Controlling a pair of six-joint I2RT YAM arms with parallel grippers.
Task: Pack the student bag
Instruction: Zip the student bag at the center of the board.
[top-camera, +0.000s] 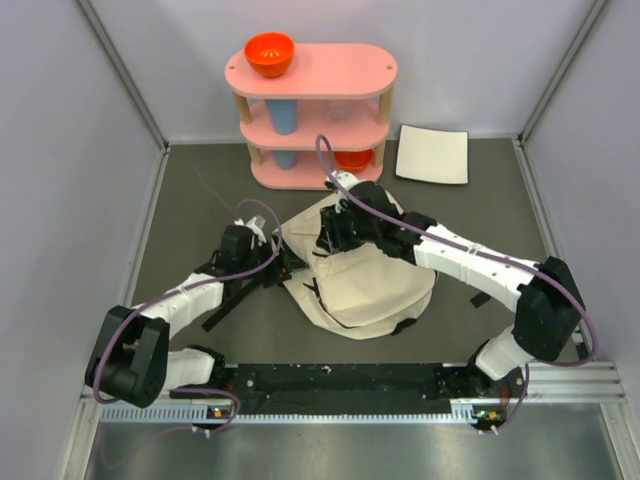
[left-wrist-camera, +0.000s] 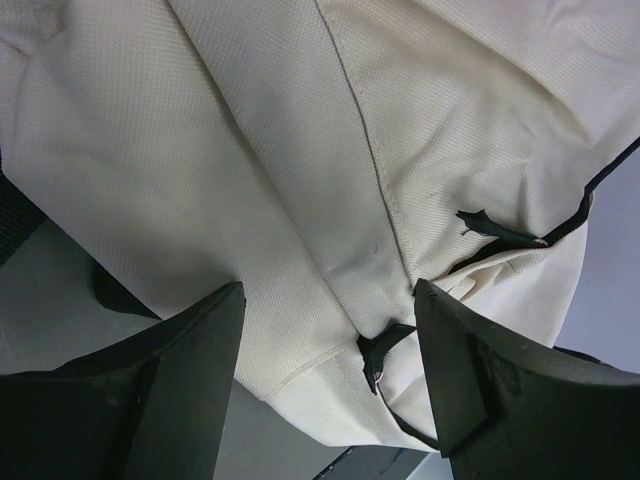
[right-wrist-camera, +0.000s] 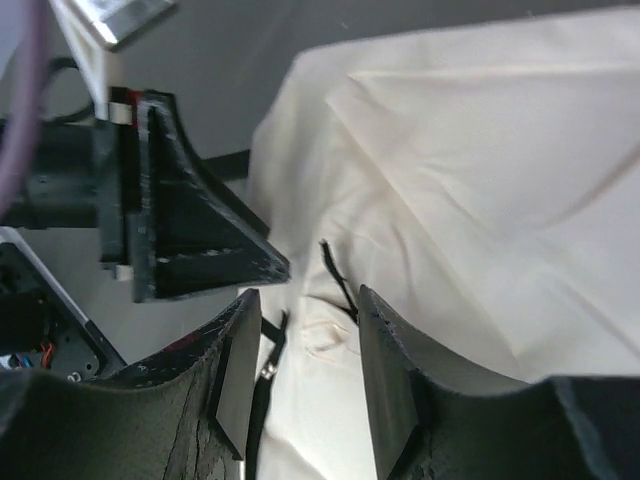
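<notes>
My arms start at the black rail (top-camera: 340, 378) along the near edge of the table (top-camera: 200, 190). The bag (top-camera: 370, 285) lies just past it, a cream heap in the middle of the grey top, its rounded near edge close to the rail but apart from it. Bare table shows on both sides of the bag, wider on the left, out to the walls. My right elbow sits near the right wall. Black straps (top-camera: 235, 300) trail from the bag's left edge under my left forearm. My left claw (left-wrist-camera: 330, 295) stands wide open at that left side, fingers (left-wrist-camera: 170, 390) spread with cream cloth between and beyond them. A seam runs down toward the gap and a black loop (left-wrist-camera: 380, 350) lies close to the right finger. My right claw (right-wrist-camera: 307, 310) reaches over the bag to its far left corner. Its fingers are parted by a narrower gap and clamp nothing. A dark pull (right-wrist-camera: 338, 272) lies on the cloth just ahead of the tips, and one left finger is close beside them. Beyond the bag's far edge is a thin strip of table, then the pink shelf (top-camera: 310, 70) against the back wall. An orange bowl (top-camera: 270, 53) sits on its top tier and a blue cup (top-camera: 283, 117) on the tier below. A white sheet (top-camera: 432, 154) leans against the back wall to the shelf's right.
</notes>
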